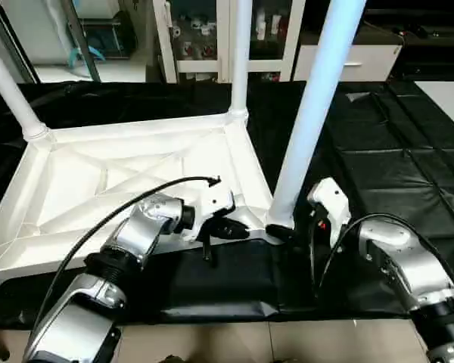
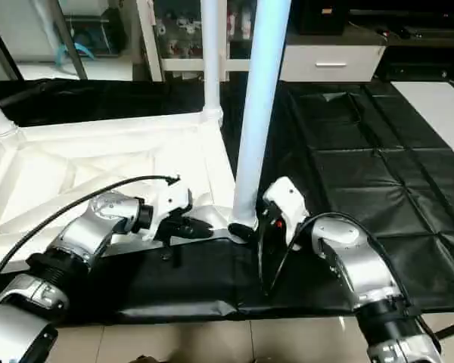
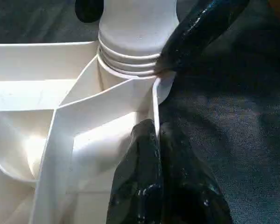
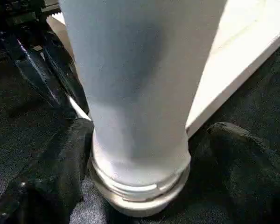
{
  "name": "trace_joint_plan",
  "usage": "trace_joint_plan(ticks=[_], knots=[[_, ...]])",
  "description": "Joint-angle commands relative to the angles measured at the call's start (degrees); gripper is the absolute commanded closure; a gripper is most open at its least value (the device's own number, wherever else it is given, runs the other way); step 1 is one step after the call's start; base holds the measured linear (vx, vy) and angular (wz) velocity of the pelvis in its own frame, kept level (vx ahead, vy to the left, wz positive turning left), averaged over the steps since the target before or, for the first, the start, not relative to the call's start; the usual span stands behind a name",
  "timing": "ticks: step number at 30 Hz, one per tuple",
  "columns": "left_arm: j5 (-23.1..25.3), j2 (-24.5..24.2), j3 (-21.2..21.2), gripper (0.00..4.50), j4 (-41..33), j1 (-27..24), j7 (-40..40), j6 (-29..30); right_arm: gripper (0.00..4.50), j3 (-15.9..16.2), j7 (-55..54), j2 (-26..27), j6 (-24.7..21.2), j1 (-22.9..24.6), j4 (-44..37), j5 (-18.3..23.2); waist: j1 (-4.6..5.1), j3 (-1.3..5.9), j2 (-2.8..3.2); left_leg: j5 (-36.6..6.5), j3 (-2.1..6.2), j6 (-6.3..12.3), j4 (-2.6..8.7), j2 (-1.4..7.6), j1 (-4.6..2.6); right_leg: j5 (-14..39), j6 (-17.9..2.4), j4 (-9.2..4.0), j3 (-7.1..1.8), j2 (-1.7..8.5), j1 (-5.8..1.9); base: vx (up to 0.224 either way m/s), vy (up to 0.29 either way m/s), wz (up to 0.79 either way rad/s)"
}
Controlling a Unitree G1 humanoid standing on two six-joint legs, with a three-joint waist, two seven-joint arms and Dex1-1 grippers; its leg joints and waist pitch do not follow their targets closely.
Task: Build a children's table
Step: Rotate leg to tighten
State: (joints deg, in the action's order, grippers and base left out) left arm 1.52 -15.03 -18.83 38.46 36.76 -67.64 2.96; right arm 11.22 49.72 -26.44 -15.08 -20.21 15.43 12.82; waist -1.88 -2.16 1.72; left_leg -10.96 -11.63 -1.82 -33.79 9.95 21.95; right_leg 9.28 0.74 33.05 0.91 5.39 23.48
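Head views: the children's table top (image 1: 129, 178) is lying underside up on the black-covered work table (image 1: 408, 151). Three legs are standing in corner sockets: far left (image 1: 11, 91), far middle (image 1: 240, 57), near right (image 1: 314, 106). The left gripper (image 1: 231, 229) is being kept closed at the near edge of the top.

Left wrist view: the left fingers (image 3: 151, 182) are pressed together, gripping the thin wall of the rim beside the socket.

Right wrist view: the right gripper (image 4: 139, 172) is spread apart, its fingers (image 4: 51, 172) flanking the leg base (image 4: 140, 186).
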Motion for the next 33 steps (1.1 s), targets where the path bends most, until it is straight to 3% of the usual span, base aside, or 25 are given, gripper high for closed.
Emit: trace_joint_plan(ticks=[1, 9, 10, 13, 21, 24, 25, 27, 28, 30, 31, 33], knots=[[0.08, 0.51, -1.34, 4.5, 0.51, -1.23, -1.42, 0.47, 0.73, -0.38, 0.31, -0.06, -0.22, -1.19, 1.01, -0.2, -0.13, 3.22, -1.14, -12.7, 1.14, 3.85, 4.23, 2.98, -1.11, 11.44, -14.26, -3.28, -1.03, 2.53, -2.23, 0.0, 0.0, 0.0], [-0.12, -0.26, -1.41, 4.5, -0.98, -1.94, -2.1, 1.48, 1.38, -0.74, 2.24, 0.26, 0.34, -1.21, 2.71, 0.14, -0.31, 3.39, -1.12, -10.53, 1.05, 4.77, 3.95, 2.92, -1.12, 8.14, -15.14, -2.88, -0.96, 2.43, -2.46, 0.0, 0.0, 0.0], [-0.14, -0.33, -1.47, 4.5, -0.99, -1.96, -2.45, 1.62, 1.49, -0.81, 2.56, 0.18, 0.5, -1.01, 2.95, 0.19, -0.32, 3.4, -0.79, -10.31, 1.05, 4.8, 3.95, 2.92, -1.15, 7.62, -15.31, -2.9, -0.93, 2.41, -2.45, 0.0, 0.0, 0.0], [-0.15, -0.51, -1.56, 4.5, -1.31, -2.1, -3.18, 2.09, 1.68, -1.08, 3.05, 0.18, 0.51, -0.73, 3.28, 0.24, -0.31, 3.42, -0.63, -10.59, 1.03, 4.6, 3.94, 2.93, -1.2, 7.31, -15.67, -2.86, -0.89, 2.36, -2.48, 0.0, 0.0, 0.0], [-0.43, -0.67, -1.78, 4.5, -1.94, -2.49, -4.08, 2.98, 1.79, -1.86, 2.81, 0.62, 0.27, -0.18, 3.14, 0.74, -0.28, 3.53, -0.64, -10.72, 1.04, 4.6, 3.85, 2.91, -1.25, 6.28, -16.3, -2.68, -0.85, 2.34, -2.61, 0.0, 0.0, 0.0], [-0.26, 0.35, -1.11, 4.5, -0.72, -2.09, -1.81, 2.83, 1.8, -4.82, -4.44, 3.69, 1.38, -1.85, 6.69, 0.26, -0.09, 3.43, -0.89, -10.92, 1.05, 4.52, 3.9, 2.87, -1.06, 7.31, -16.2, -2.78, -0.86, 2.41, -2.55, 0.0, 0.0, 0.0], [0.02, 1.6, -0.53, 4.5, 0.79, -1.48, 0.6, 2.93, 1.8, -7.2, -10.83, 6.59, 1.83, -2.98, 9.32, 0.21, 0.18, 3.37, -0.83, -11.69, 1.1, 3.97, 3.97, 2.74, -0.92, 9.13, -15.84, -2.91, -0.87, 2.52, -2.48, 0.0, 0.0, 0.0], [0.94, 3.89, 0.22, 4.5, 3.77, -0.09, 5.69, 2.5, 1.8, -9.24, -17.05, 9.74, 2.39, -3.64, 11.18, 0.44, 0.75, 3.17, -0.88, -14.28, 1.41, 2.06, 4.41, 2.65, -0.83, 14.41, -14.25, -3.28, -0.68, 2.43, -2.43, 0.0, 0.0, 0.0], [1.73, 5.37, 0.46, 4.5, 5.81, 0.93, 8.96, 2.18, 1.81, -10.36, -21.16, 11.86, 2.65, -4.07, 12.34, 0.49, 1.02, 3.14, -0.81, -16.51, 1.46, 0.72, 4.51, 2.7, -1.33, 17.02, -13.45, -3.68, -0.77, 2.4, -1.92, 0.0, 0.0, 0.0], [2.57, 6.78, 0.57, 4.5, 7.7, 1.9, 12.32, 2.07, 1.81, -10.89, -24.89, 13.73, 2.87, -4.56, 13.59, 0.15, 1.46, 3.04, -0.76, -18.0, 1.48, -0.29, 4.59, 2.62, -1.42, 18.25, -12.94, -3.85, -0.82, 2.24, -1.65, 0.0, 0.0, 0.0], [3.51, 8.56, 0.63, 4.5, 10.11, 3.2, 16.37, 2.37, 1.81, -11.13, -29.73, 16.02, 3.53, -5.65, 15.87, -0.75, 1.7, 3.15, -0.81, -18.99, 1.73, -0.61, 4.7, 2.6, -1.24, 18.44, -12.27, -3.87, -0.77, 2.29, -1.98, 0.0, 0.0, 0.0], [4.37, 10.3, 0.76, 4.5, 12.41, 4.46, 20.6, 2.99, 1.81, -11.03, -34.27, 18.04, 4.52, -7.1, 18.61, -2.04, 1.93, 3.04, -0.64, -20.04, 1.51, -0.84, 4.6, 2.47, -1.57, 18.53, -12.12, -4.17, -0.86, 2.16, -1.26, 0.0, 0.0, 0.0]])
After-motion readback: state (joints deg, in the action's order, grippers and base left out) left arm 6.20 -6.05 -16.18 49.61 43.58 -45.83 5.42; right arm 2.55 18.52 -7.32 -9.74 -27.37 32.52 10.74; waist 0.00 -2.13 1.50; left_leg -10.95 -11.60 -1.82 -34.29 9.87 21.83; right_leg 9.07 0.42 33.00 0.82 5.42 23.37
